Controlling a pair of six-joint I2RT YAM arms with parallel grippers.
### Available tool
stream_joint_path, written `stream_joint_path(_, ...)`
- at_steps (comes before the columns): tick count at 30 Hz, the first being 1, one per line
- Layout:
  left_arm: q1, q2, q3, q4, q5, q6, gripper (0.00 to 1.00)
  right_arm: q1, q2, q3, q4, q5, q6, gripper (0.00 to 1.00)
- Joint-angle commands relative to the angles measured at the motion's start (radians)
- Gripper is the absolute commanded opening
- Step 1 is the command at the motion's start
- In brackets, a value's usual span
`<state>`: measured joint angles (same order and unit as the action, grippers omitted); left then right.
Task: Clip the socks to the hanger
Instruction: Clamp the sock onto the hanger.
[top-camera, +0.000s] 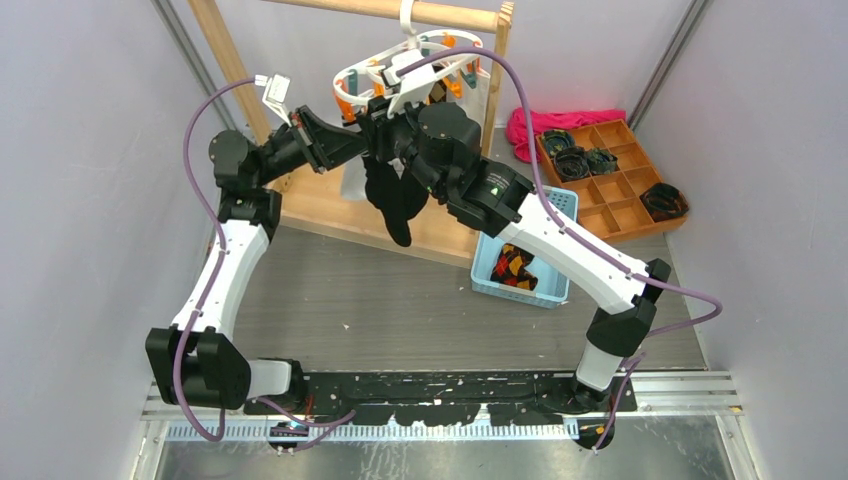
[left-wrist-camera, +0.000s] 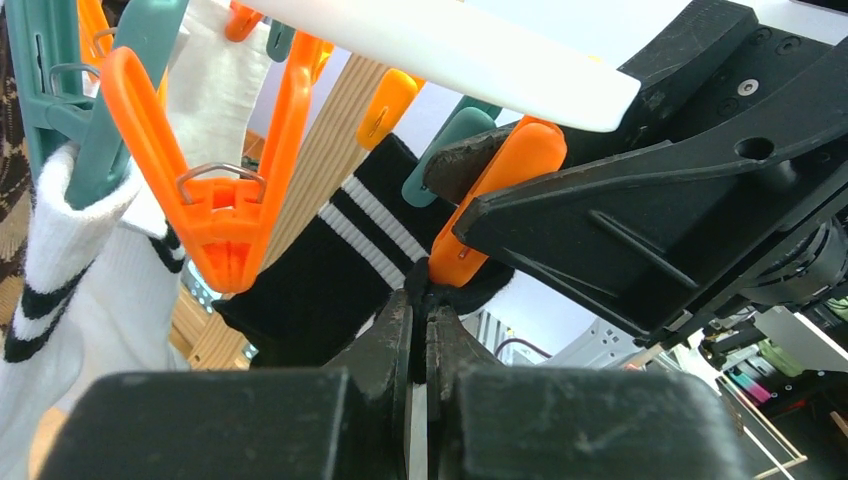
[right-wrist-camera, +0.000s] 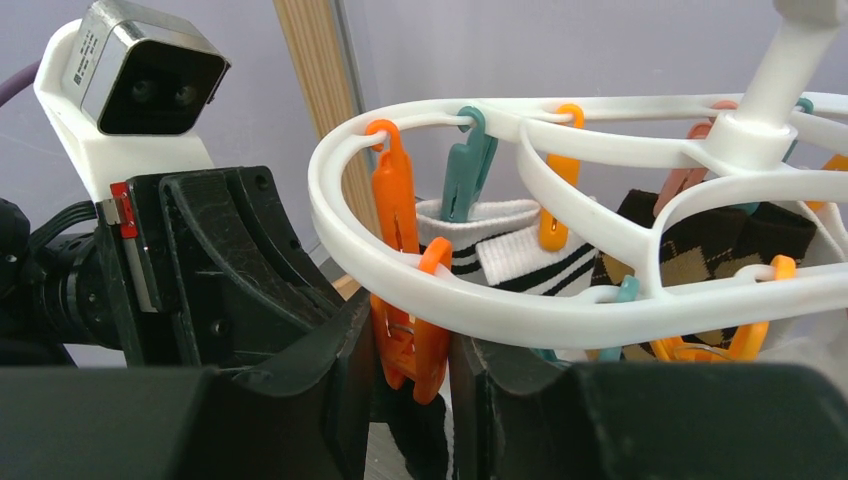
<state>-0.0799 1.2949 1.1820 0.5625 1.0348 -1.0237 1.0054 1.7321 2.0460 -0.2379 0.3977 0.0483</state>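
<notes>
Black striped sock (left-wrist-camera: 330, 280) | left claw (left-wrist-camera: 420, 300) pinching cuff | right claw (right-wrist-camera: 412, 372) squeezing orange clip (right-wrist-camera: 405, 340)

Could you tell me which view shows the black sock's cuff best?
Left wrist: the black sock shows both white cuff stripes clearly. Top external shows it hanging, cuff hidden; right wrist only a dark scrap under the orange clip.

We count one white hanger (right-wrist-camera: 600, 320) on one wooden rack (top-camera: 228, 62). One black sock (left-wrist-camera: 330, 270) is in view, and it has two white stripes on its cuff. Two white socks (right-wrist-camera: 478, 218) hang in the clips, and at least one argyle sock (right-wrist-camera: 720, 235). On the surface (top-camera: 400, 300) we count one blue basket (top-camera: 522, 293), one wooden tray (top-camera: 625, 215) and one pink cloth (top-camera: 565, 122).
</notes>
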Motion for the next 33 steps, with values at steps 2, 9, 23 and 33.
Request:
stream_joint_path(2, 0.016, -0.020, 0.062, 0.023, 0.021, -0.038, 0.00, -0.007, -0.055, -0.013, 0.035, 0.002, -0.037, 0.11)
stream_joint_path(9, 0.026, -0.026, 0.065, 0.011, 0.041, -0.043, 0.00, -0.008, -0.066, -0.029, 0.044, -0.006, -0.042, 0.11)
stream_joint_path(23, 0.027, -0.010, 0.095, -0.150, 0.070, 0.025, 0.00, -0.011, -0.067, -0.014, 0.055, -0.034, -0.025, 0.11)
stream_joint_path(33, 0.027, 0.008, 0.100, -0.167, 0.087, 0.027, 0.00, -0.012, -0.068, -0.017, 0.055, -0.051, 0.001, 0.11)
